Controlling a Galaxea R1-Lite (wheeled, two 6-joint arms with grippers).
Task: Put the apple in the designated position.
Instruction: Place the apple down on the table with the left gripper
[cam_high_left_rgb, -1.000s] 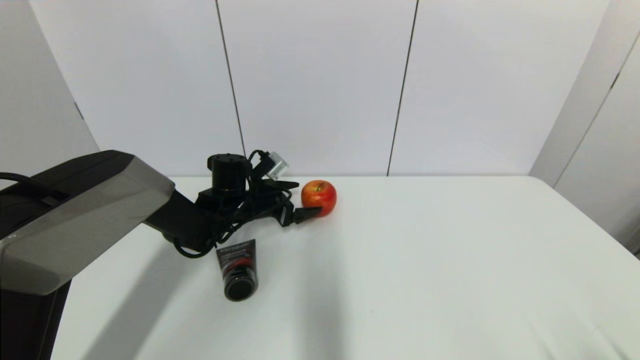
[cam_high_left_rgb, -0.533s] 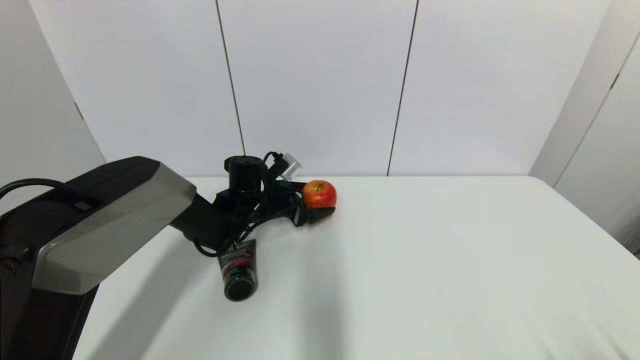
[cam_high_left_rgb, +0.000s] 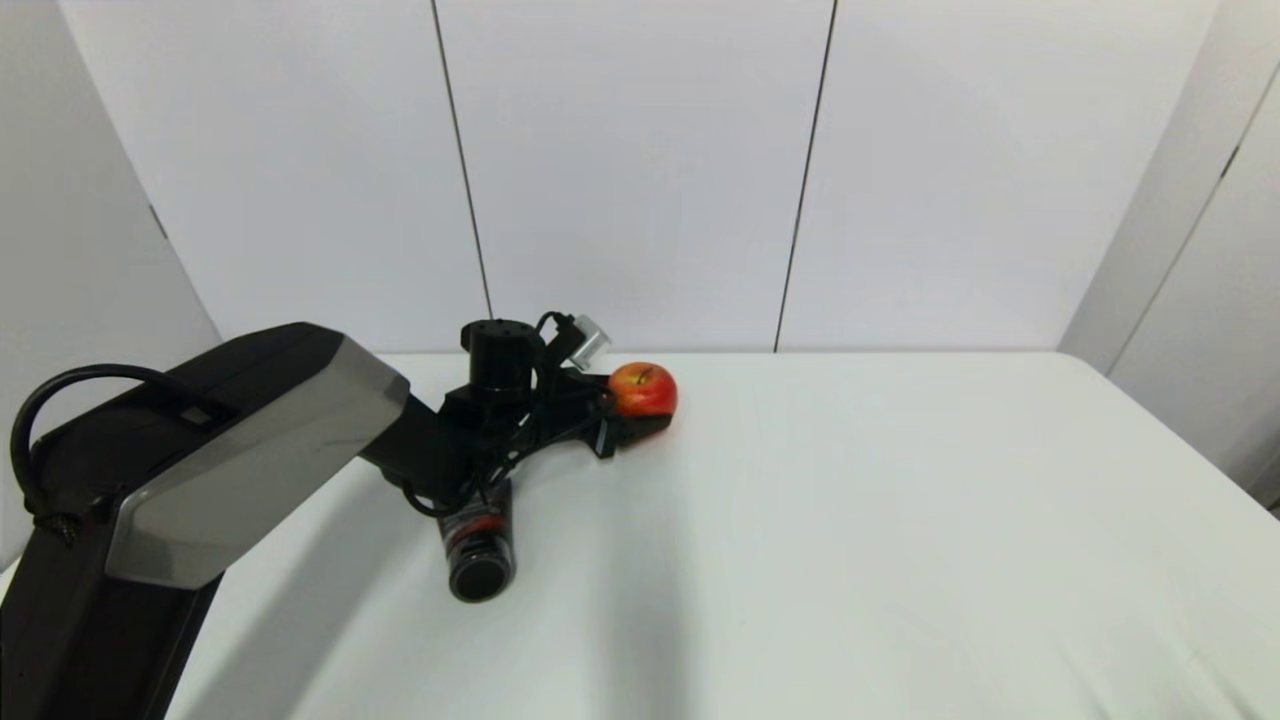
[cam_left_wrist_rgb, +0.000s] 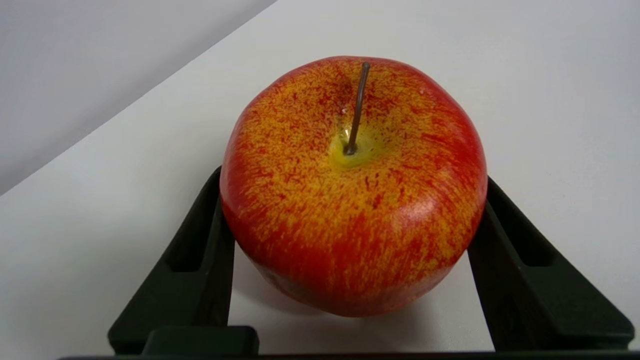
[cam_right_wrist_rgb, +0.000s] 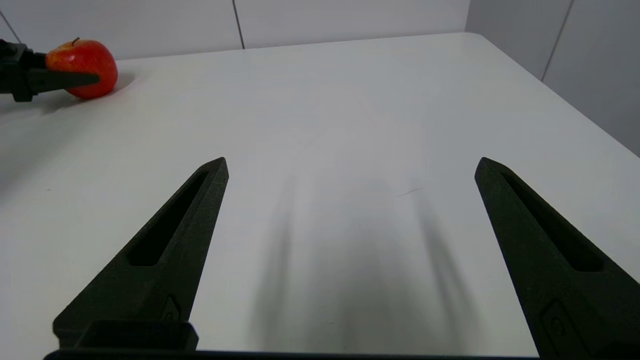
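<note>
Red and yellow, the apple (cam_left_wrist_rgb: 353, 185) sits far back on the desk (cam_high_left_rgb: 900, 520), and the left hand (cam_high_left_rgb: 633, 422), beside it a second ago, now clamps it on both sides. Lift comes next, I'd say. Right hand (cam_right_wrist_rgb: 350, 250) idles, spread apart.

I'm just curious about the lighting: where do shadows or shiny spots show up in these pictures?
Left wrist view: a soft highlight on the apple and a shadow beneath it. Right wrist view: two faint streaks of shadow on the table ahead of the right gripper. Head view: a broad shadow under the left arm.
</note>
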